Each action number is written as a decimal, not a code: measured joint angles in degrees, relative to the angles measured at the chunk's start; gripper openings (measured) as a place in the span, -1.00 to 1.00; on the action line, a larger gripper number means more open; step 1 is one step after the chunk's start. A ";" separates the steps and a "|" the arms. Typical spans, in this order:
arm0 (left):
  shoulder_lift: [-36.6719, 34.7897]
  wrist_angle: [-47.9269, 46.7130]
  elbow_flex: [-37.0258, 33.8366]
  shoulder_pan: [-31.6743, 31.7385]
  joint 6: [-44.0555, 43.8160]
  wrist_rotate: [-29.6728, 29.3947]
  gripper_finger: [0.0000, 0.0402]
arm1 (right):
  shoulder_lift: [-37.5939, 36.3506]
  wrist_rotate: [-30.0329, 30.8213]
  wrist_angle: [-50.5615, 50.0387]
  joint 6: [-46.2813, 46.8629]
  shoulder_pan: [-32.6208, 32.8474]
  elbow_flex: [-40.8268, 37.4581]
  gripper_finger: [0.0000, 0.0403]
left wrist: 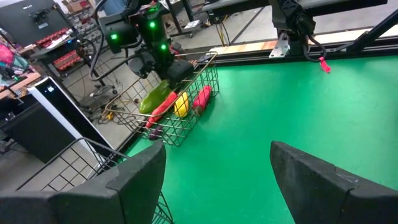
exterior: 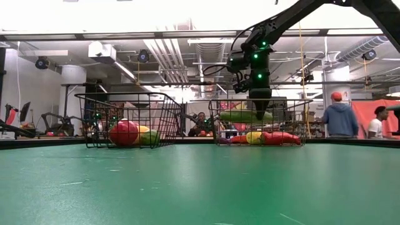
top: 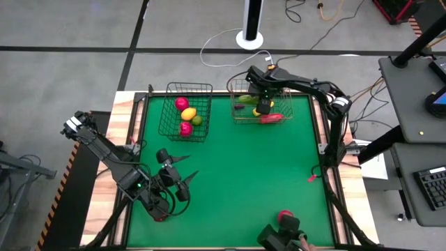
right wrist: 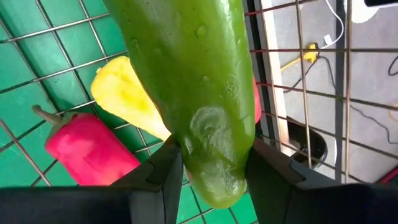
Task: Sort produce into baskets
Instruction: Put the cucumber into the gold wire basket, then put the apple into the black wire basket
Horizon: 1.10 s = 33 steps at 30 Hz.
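Note:
My right gripper [top: 265, 104] reaches down into the silvery wire basket [top: 237, 115] at the far right and is shut on a green cucumber [right wrist: 193, 74]. Below the cucumber a yellow piece [right wrist: 124, 93] and a red pepper [right wrist: 87, 149] lie on the basket floor. The black wire basket [top: 167, 122] at the far left holds red, yellow and green round fruits [top: 187, 115]. My left gripper [top: 182, 174] is open and empty over the near left of the table. My right gripper pinches the cucumber near one rounded end [right wrist: 211, 162] between its two fingers, one on each side. The fingers come from above, pointing down, and lie across the cucumber. In the low view the cucumber [exterior: 240, 115] hangs about level inside the basket, above the other produce.
The green mat [top: 244, 174] lies open between the baskets and the near edge. A red object [top: 286, 217] sits at the near edge, and a small red tag [top: 311, 178] at the right edge. People stand in the room beyond the table [exterior: 340, 119].

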 joint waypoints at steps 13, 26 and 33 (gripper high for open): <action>0.00 -0.01 0.00 0.01 -0.04 0.00 0.34 | -0.04 0.37 -0.16 -1.45 -0.18 -2.09 -0.32; 0.00 -0.01 0.00 0.01 -0.04 0.02 0.34 | -0.04 0.55 0.75 0.46 -0.20 -2.79 -0.09; 0.00 -0.02 0.00 0.01 -0.04 0.07 0.34 | -0.27 1.91 0.94 1.91 -0.20 -2.77 0.16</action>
